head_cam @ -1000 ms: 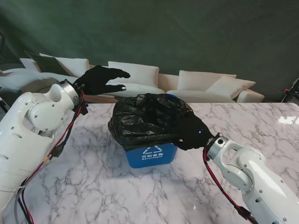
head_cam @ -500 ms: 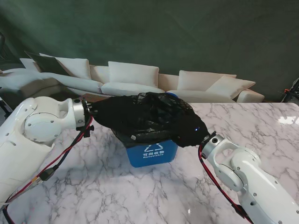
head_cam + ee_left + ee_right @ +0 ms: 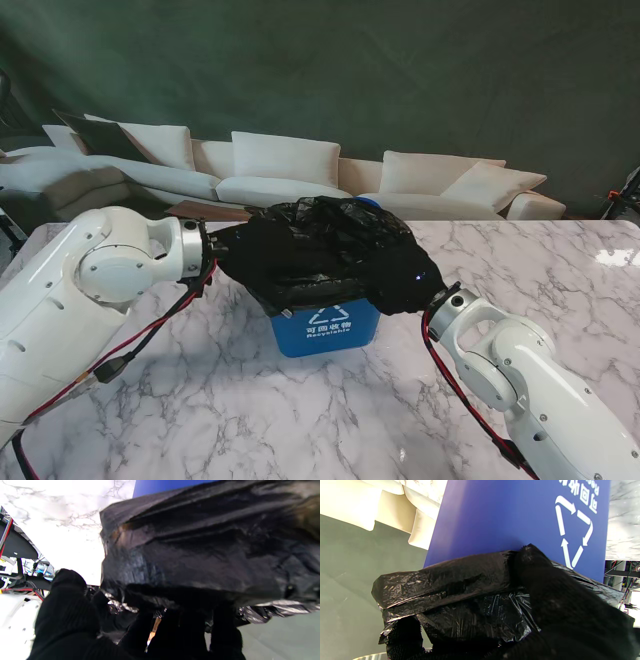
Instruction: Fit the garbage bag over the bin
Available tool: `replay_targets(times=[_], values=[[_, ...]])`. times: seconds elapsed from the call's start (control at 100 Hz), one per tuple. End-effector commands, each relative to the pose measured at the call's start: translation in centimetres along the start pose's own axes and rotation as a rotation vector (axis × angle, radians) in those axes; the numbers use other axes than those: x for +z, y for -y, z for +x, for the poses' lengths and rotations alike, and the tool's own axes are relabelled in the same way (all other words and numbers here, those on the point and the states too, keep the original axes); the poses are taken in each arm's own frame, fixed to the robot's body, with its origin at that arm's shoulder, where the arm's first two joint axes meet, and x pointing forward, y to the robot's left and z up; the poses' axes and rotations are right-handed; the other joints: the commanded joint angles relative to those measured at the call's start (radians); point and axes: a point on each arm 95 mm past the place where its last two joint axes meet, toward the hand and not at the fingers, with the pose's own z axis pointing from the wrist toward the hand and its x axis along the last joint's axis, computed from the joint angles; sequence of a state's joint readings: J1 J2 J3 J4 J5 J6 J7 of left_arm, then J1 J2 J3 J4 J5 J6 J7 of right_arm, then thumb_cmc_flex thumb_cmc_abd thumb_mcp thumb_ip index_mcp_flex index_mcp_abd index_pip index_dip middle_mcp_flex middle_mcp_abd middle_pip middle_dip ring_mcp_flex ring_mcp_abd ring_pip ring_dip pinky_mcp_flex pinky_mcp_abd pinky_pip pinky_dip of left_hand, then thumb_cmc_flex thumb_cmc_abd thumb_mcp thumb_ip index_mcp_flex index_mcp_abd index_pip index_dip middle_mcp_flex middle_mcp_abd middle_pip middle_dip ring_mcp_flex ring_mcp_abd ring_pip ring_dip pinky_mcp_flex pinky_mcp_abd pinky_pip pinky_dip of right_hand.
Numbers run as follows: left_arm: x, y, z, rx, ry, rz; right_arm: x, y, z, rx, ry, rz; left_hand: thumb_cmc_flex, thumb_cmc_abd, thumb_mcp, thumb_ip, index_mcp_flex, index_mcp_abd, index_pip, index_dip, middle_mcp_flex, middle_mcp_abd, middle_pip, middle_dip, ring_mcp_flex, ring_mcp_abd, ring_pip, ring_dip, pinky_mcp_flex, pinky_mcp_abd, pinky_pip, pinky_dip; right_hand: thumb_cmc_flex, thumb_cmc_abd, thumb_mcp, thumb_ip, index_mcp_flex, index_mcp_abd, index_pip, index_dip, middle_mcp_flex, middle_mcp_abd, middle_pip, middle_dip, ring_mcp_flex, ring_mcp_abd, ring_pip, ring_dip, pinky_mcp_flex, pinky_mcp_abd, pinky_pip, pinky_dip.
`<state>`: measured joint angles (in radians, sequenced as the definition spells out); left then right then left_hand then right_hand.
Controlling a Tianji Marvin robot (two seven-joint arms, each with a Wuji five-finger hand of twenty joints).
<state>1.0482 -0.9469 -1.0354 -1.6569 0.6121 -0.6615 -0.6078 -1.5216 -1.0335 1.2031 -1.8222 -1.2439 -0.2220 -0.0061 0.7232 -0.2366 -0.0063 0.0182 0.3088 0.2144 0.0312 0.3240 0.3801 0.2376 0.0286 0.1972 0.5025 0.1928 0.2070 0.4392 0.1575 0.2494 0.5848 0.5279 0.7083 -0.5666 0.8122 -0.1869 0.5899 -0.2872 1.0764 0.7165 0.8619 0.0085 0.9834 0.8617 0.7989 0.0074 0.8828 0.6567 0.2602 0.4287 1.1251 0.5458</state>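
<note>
A blue recycling bin [image 3: 326,327] stands mid-table, its top covered by a black garbage bag [image 3: 330,245] that hangs partway down its sides. My left hand [image 3: 232,248], in a black glove, lies against the bag's left side. In the left wrist view its fingers [image 3: 220,632] curl into the bag's crumpled hem [image 3: 200,555], with a strip of the bin [image 3: 162,485] beyond. My right hand [image 3: 405,287] grips the bag's right edge. The right wrist view shows this hand [image 3: 570,620] pinching the film [image 3: 460,592] against the bin's wall [image 3: 507,517].
The marble table [image 3: 200,400] spreads all around the bin. Behind its far edge stand white sofas [image 3: 290,165] with cushions and a dark wall. Red cables [image 3: 150,320] hang along my left arm.
My left hand has come down from above the table's far left and closed in on the bag's left side. The right hand kept hold and shifted slightly; the bag is pulled more tightly.
</note>
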Motion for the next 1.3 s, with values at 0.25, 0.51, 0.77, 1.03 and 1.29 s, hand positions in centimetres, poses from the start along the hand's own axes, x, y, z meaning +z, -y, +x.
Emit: replay_targets(times=[0.25, 0.51, 0.77, 1.03, 1.29], values=[[0.7, -1.7, -0.5, 0.065, 0.007, -0.102, -0.2, 0.4, 0.6, 0.024, -0.007, 0.019, 0.274, 0.006, 0.067, 0.06, 0.097, -0.157, 0.178, 0.179, 0.201, -0.164, 0.178, 0.177, 0.146, -0.064, 0.086, 0.122, 0.061, -0.052, 0.168, 0.031, 0.087, 0.027, 0.069, 0.036, 0.041, -0.039, 0.008, -0.009, 0.015, 0.016, 0.038, -0.011, 0.044, 0.071, 0.064, 0.027, 0.0, -0.059, 0.026, 0.008], [1.1, -3.1, -1.1, 0.1, 0.015, -0.145, -0.3, 0.6, 1.2, 0.055, -0.016, 0.031, 0.251, -0.032, 0.04, 0.054, 0.022, -0.219, 0.151, 0.202, 0.148, -0.179, 0.233, 0.253, 0.106, -0.065, 0.104, 0.188, 0.054, -0.087, 0.197, 0.031, 0.078, 0.054, 0.048, 0.033, 0.035, -0.027, -0.02, -0.036, 0.014, 0.016, 0.027, -0.017, 0.044, 0.071, 0.057, 0.023, 0.004, -0.06, 0.026, 0.008], [1.5, -3.7, -1.3, 0.115, 0.016, -0.137, -0.8, 0.5, 1.5, 0.084, -0.039, 0.017, 0.284, -0.012, 0.067, 0.051, 0.094, -0.228, 0.172, 0.195, 0.193, -0.176, 0.296, 0.313, 0.13, -0.081, 0.135, 0.237, 0.071, -0.09, 0.225, 0.043, -0.215, 0.134, -0.18, 0.118, -0.002, 0.146, -0.324, -0.195, -0.152, 0.043, -0.18, -0.169, -0.08, 0.094, -0.123, -0.041, -0.051, -0.063, -0.003, 0.013], [1.9, -3.9, -1.0, 0.065, 0.025, -0.126, -2.3, -0.5, 1.8, 0.088, -0.061, -0.011, 0.5, -0.007, 0.11, 0.043, 0.288, -0.302, 0.59, 0.484, 0.516, -0.234, 0.219, 0.805, 0.293, -0.082, 0.329, 0.427, 0.176, -0.095, 0.408, 0.099, -0.391, 0.122, -0.275, 0.115, -0.083, 0.193, -0.509, -0.185, -0.357, 0.09, -0.331, -0.295, -0.246, 0.123, -0.272, -0.108, -0.125, -0.067, -0.039, 0.023], [2.1, -3.8, -0.9, 0.027, 0.036, -0.147, -3.2, -1.2, 1.6, 0.165, -0.048, -0.057, 0.514, -0.007, 0.116, 0.05, 0.321, -0.306, 0.699, 0.499, 0.546, -0.218, 0.233, 0.82, 0.306, -0.054, 0.369, 0.46, 0.195, -0.091, 0.443, 0.117, -0.449, 0.154, -0.266, 0.103, -0.132, 0.166, -0.555, -0.202, -0.496, 0.133, -0.48, -0.471, -0.352, 0.157, -0.557, -0.267, -0.183, -0.056, -0.11, 0.01]])
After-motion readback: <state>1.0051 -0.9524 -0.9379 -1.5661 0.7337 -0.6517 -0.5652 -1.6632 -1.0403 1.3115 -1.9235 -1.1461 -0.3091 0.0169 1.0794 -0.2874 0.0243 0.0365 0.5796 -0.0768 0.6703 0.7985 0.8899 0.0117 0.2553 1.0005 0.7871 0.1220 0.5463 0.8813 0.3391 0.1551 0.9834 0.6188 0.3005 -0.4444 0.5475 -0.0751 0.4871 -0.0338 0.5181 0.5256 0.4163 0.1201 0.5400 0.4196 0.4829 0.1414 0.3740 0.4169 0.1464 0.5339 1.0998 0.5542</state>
